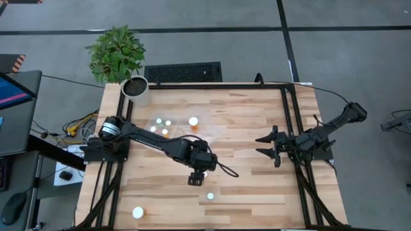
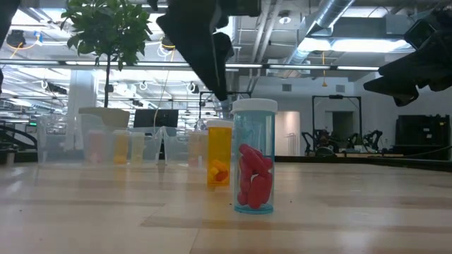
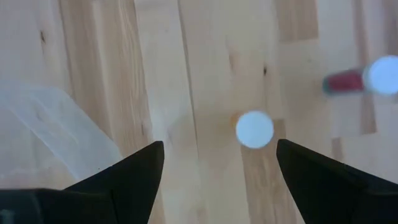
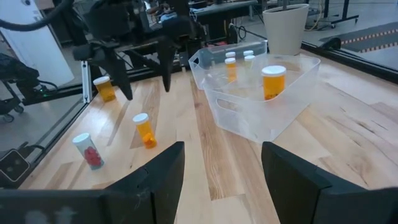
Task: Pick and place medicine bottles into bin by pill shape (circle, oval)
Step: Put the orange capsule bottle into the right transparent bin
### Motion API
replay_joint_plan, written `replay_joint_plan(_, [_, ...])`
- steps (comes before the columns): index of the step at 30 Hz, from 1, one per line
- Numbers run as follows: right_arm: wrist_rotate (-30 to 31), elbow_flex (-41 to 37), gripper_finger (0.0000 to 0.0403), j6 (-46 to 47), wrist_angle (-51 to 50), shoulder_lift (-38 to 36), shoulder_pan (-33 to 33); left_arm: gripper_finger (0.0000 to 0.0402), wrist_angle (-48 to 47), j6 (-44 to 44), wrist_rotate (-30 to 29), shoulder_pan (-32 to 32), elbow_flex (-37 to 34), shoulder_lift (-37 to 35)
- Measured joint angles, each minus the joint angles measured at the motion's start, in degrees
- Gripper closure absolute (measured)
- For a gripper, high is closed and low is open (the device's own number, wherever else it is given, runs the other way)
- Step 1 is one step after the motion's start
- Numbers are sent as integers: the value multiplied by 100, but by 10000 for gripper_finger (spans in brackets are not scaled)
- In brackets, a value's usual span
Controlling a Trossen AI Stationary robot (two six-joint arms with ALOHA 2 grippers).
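Closest to the low camera stands a clear bottle of red oval pills, white-capped and upright, with an orange bottle just behind it. The left gripper hangs over the middle of the table with its fingers spread wide and holding nothing; the orange bottle sits directly beneath it, its white cap between the fingertips in the left wrist view, and the red-pill bottle stands just beyond, toward the table's near edge. Behind this gripper, two clear bins already hold four bottles, so sorting looks about half done. A third bottle waits off to the side. The right gripper idles well apart, fingers also open and empty.
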Motion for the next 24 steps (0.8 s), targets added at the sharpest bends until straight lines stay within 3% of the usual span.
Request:
replay_joint_plan(6, [0,0,177,0,1,2,-2,95,545,-22,402,0,-285,-7])
replay_joint_plan(18, [0,0,177,1,-1,2,-1,95,845,-32,491,-4,-310,118])
replay_joint_plan(24, [0,0,177,0,-1,21,-2,95,740,-100,1110,-13,-182,576])
